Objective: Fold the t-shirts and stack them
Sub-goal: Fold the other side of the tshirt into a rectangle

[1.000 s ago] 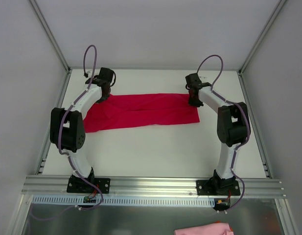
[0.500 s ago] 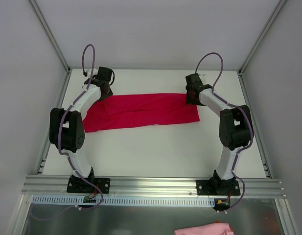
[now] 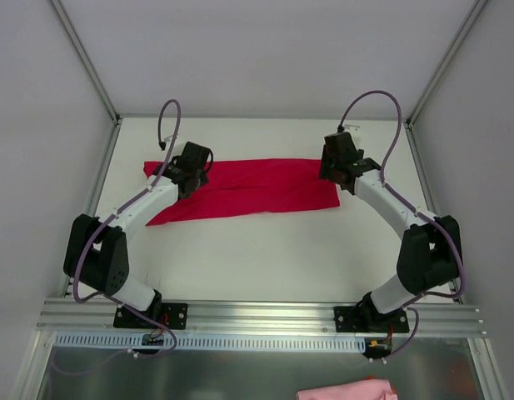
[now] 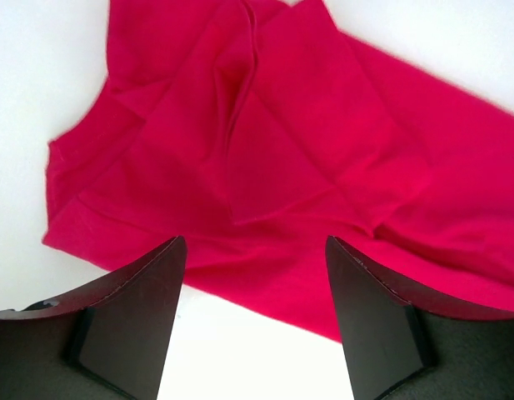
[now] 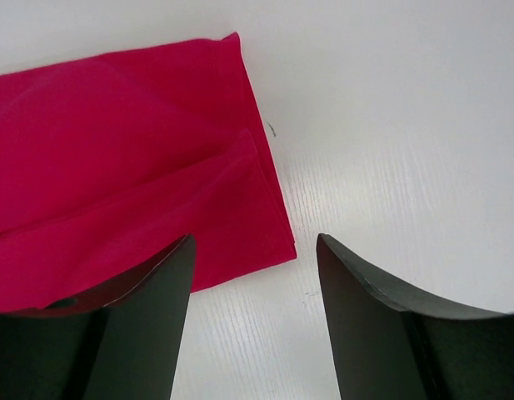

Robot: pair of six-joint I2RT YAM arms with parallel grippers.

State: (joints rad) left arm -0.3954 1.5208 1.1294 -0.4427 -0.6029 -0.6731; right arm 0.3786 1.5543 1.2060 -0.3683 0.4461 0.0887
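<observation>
The shirt (image 3: 248, 187) lies as a long red band across the far half of the table (image 3: 265, 258), running from about 10 o'clock to 2 o'clock of the table's middle.

The left gripper (image 3: 188, 171) hangs over the band's 9 o'clock end. In its wrist view the fingers (image 4: 132, 317) stand wide apart with nothing between them, and the cloth (image 4: 323, 167) below is rumpled: a raised pleat runs up toward 12 o'clock and slack folds fan off toward 9 o'clock.

The right gripper (image 3: 336, 162) sits over the 3 o'clock end. Its fingers (image 5: 381, 333) are also spread and empty. They straddle the near corner of the shirt (image 5: 115, 167), with cloth toward 9 o'clock and bare table toward 3 o'clock. A second layer's edge shows as a slanted ridge just inside that corner.

Judged from here, the next fold has a few weak spots:
- On the left, a pinch could catch only the pleat or the top layer, so the band would open or trap the wrinkles.
- On the right, the gripper stands so near the edge that closing could nip only a sliver, which might slip out, or miss the lower layer.
- Unequal lifts by the two arms would skew the fold.

A pink cloth (image 3: 344, 390) lies off the table at 6 o'clock.
</observation>
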